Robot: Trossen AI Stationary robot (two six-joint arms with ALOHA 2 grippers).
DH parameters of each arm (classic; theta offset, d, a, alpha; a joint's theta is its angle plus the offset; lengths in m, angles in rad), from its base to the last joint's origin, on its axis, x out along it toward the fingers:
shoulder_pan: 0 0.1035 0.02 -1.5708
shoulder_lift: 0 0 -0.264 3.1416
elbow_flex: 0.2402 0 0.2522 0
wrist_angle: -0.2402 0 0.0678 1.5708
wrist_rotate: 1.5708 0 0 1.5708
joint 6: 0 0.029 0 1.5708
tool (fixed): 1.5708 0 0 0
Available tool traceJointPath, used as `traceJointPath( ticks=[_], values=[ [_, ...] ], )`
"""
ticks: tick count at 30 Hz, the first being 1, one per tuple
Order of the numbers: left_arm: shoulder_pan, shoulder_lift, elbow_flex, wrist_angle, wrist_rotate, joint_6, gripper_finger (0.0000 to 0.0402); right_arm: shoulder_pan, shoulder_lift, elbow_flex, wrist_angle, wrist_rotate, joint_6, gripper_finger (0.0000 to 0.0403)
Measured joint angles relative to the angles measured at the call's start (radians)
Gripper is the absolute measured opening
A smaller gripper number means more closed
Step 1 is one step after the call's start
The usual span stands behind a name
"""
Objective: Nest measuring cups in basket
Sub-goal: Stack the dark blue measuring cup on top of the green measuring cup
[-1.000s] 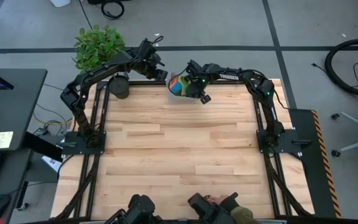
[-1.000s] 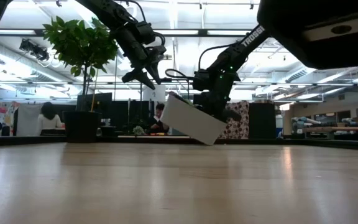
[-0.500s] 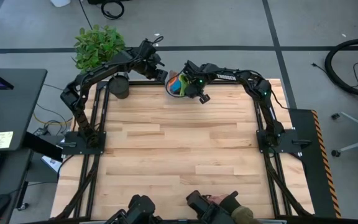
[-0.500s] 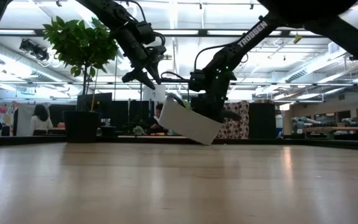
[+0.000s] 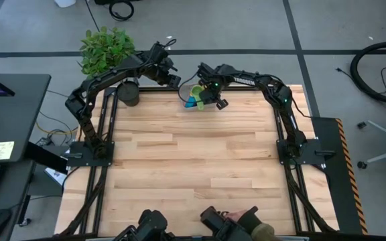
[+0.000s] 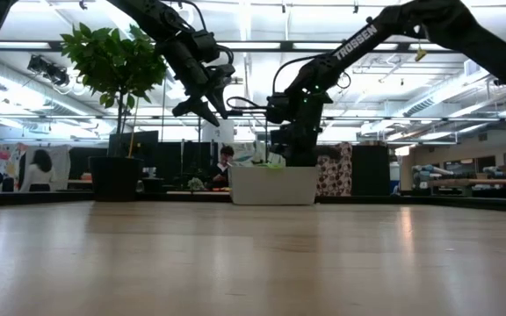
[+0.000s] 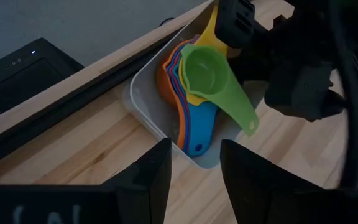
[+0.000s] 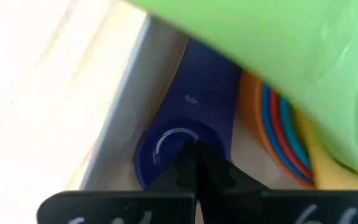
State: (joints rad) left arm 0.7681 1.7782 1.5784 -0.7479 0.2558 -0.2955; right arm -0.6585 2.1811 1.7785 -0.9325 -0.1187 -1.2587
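Note:
The pale basket [image 6: 273,185] rests flat on its bottom at the table's far edge [image 5: 190,104]. Inside it, the measuring cups [image 7: 191,87] lie nested, with the green one [image 7: 202,67] on top. The green handle sticks out over the basket's wall. My right gripper [image 6: 290,158] stands shut with its fingertips inside the basket, pointing steeply down. In its wrist view the shut fingertips [image 8: 194,163] show over a dark blue cup's bowl. My left gripper [image 5: 173,79] hangs open, higher up and to the basket's left [image 7: 194,171], with nothing between its fingers. My right gripper is shut and points down over the cups in the basket. I cannot tell whether its fingertips touch the cups or the basket.
A dark pot [image 5: 129,94] with a green plant [image 5: 106,48] stands at the far left corner, close to the left arm. The wooden tabletop [image 5: 193,154] stretches toward the near edge, where a person's hand [image 5: 254,231] shows. People sit in the room behind the table.
The basket was tipped, one end raised at my right gripper; it has come down and now sits flat on the table. My right gripper has risen a little. The left arm has kept still.

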Motion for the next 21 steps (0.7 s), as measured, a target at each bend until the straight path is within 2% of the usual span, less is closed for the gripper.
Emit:
traceJointPath(
  ticks=[14, 21],
  values=[
    [-0.003, 0.000, 0.000, 0.000, 0.003, 0.000, 0.0141, 0.020, -0.004, 0.138, -0.100, -0.005, -0.001, 0.0001],
    [-0.015, 0.000, 0.000, -0.001, 0.003, 0.000, 0.0141, 0.020, -0.005, 0.148, -0.103, -0.011, 0.002, 0.0006]
  ],
)
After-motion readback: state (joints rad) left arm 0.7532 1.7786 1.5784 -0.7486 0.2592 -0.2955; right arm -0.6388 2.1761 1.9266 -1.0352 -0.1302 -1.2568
